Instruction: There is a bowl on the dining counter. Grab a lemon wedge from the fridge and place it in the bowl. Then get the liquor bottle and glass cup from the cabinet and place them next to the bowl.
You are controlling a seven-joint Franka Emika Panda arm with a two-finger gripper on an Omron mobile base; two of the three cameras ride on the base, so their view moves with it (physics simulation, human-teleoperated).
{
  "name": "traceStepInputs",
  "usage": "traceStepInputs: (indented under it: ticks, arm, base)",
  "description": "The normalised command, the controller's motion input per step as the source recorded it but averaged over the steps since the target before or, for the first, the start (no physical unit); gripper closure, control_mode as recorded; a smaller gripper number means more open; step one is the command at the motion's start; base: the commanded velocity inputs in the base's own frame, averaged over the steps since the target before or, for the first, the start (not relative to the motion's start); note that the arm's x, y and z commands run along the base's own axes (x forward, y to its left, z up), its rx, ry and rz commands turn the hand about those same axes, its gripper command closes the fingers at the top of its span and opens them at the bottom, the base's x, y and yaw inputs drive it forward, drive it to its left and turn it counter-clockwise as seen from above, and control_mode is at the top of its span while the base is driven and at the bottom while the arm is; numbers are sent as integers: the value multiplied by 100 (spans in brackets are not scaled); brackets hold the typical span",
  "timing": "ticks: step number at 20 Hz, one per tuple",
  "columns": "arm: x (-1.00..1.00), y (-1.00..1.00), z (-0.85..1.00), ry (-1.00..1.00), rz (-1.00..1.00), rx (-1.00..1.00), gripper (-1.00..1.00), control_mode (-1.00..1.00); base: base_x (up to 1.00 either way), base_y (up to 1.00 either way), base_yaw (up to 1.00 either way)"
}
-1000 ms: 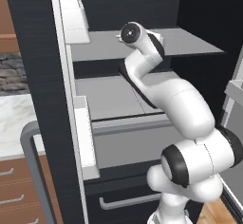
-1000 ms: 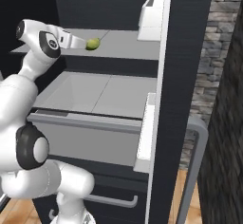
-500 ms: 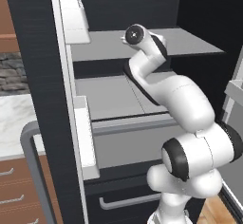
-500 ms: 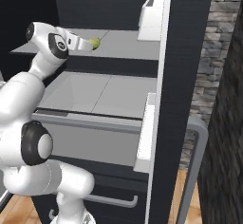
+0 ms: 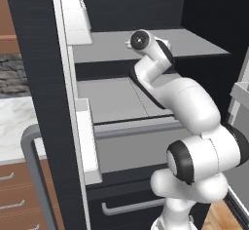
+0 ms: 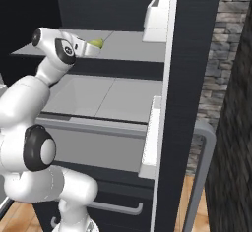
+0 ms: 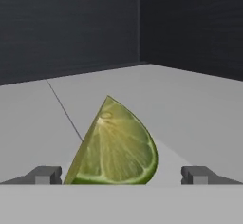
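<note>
The lemon wedge (image 7: 116, 147) lies on the upper grey shelf of the open black fridge (image 6: 187, 54), yellow-green with its cut face toward the hand camera. In the hand view my gripper (image 7: 121, 174) is open, one fingertip (image 7: 45, 174) on each side of the wedge, and no contact shows. From the right base view the lemon wedge (image 6: 97, 43) peeks out just past the white hand on that shelf. The left base view has the arm reaching up onto the same shelf (image 5: 204, 44), with the fingers hidden behind the wrist.
The fridge doors stand open on both sides, with a white door bin (image 5: 78, 14) on the left door and another bin (image 6: 157, 14) on the right one. A lower grey shelf (image 6: 118, 98) and drawer front (image 5: 126, 209) lie beneath. A marble worktop (image 5: 14, 122) shows at left.
The hand has pushed further in along the upper shelf toward the lemon wedge, which now sits between the open fingers. The wedge itself has not moved.
</note>
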Motion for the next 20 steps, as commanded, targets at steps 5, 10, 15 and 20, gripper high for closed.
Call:
traceStepInputs:
  ticks: [5,10,15,20]
  arm:
    - [10,0,-4,0,0,0,-100,-100]
    - [3,0,0,-2,0,0,-100,-100]
    - [2,0,0,-5,0,0,100,-100]
    - [4,0,0,-4,0,0,100,-100]
  base:
    - [0,0,0]
    - [0,0,0]
    - [0,0,0]
    - [0,0,0]
